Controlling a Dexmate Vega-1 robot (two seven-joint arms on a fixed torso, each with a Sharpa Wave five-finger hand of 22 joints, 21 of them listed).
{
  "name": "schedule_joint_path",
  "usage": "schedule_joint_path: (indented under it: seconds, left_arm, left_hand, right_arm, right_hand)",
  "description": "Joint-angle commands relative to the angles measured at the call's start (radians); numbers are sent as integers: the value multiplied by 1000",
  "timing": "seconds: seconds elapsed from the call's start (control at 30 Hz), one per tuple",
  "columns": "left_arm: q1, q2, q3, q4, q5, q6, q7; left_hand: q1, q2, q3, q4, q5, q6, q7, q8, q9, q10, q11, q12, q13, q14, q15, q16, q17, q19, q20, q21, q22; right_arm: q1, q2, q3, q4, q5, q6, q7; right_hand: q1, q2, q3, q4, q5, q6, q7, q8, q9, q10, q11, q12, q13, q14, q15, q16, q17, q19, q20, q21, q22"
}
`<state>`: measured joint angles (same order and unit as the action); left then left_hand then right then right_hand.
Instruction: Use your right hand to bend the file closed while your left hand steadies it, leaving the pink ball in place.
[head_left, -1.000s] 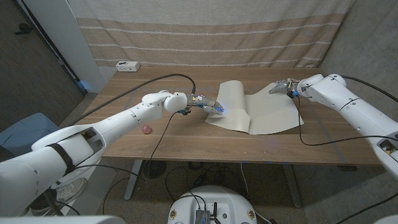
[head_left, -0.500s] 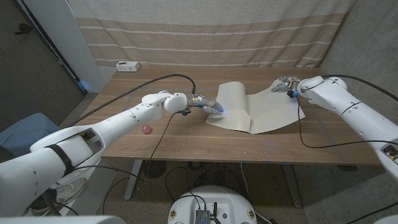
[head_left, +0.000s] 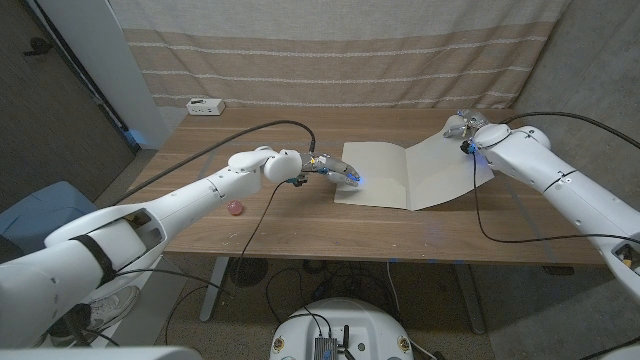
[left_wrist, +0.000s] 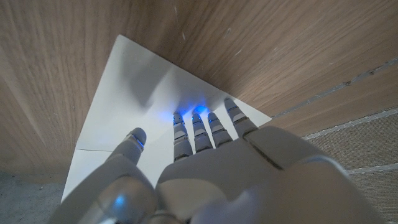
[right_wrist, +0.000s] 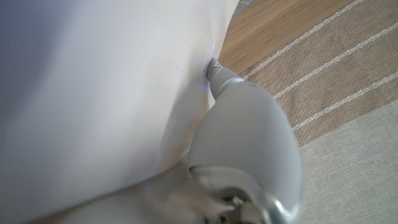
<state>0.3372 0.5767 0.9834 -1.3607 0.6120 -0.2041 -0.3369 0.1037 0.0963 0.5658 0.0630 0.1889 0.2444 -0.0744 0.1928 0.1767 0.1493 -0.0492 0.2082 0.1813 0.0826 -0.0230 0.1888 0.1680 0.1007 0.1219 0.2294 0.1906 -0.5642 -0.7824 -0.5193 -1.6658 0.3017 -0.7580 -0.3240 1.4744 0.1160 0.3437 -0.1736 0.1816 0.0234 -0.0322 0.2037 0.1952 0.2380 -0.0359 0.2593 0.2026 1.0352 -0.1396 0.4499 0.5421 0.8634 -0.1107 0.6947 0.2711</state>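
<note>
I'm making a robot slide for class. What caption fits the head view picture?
Left hand presses the cream file's left flap while the right hand lifts its far right corner; pink ball sits apart.

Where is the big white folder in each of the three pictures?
Head view: the file lies open at the table's middle, between both hands.
Left wrist view: one white corner of it sits under the left hand and its fingertips.
Right wrist view: its white sheet runs beside the right hand.
Shared landmark: the striped curtain.
</note>
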Motion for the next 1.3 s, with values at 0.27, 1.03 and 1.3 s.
schedule_joint_path:
  seconds: [0.27,1.03,1.3]
  left_arm:
    - [26,19,-17,-50,10,14,-5]
    - [33,16,-14,-31,-12,16,-47]
    - [32,13,-12,-23,-13,16,-44]
  left_hand:
    - [4,-11,0,-9,0,42,9,8,2,47,7,15,3,58,9,11,3,26,5,9,3]
    - [-2,-22,-4,-15,1,97,55,9,1,114,-23,20,2,102,-31,4,2,50,4,13,3]
    - [-4,-26,-6,-15,2,86,61,1,0,102,-24,11,2,95,-33,-3,2,55,3,14,3]
  right_arm:
    - [190,26,-348,-103,-365,-321,-1]
    - [425,103,-613,-25,-573,-405,306]
    - [379,163,-498,8,-502,-389,287]
  right_hand:
    - [10,-1,0,9,3,17,-10,7,1,24,-7,9,3,49,-91,-12,3,-19,-90,18,5]
    - [5,-2,-4,16,2,27,-27,7,0,23,-12,1,4,50,-91,-23,5,-43,-93,37,9]
    - [3,2,-4,20,3,27,-27,6,0,21,-11,-2,4,48,-90,-27,5,-47,-93,45,11]
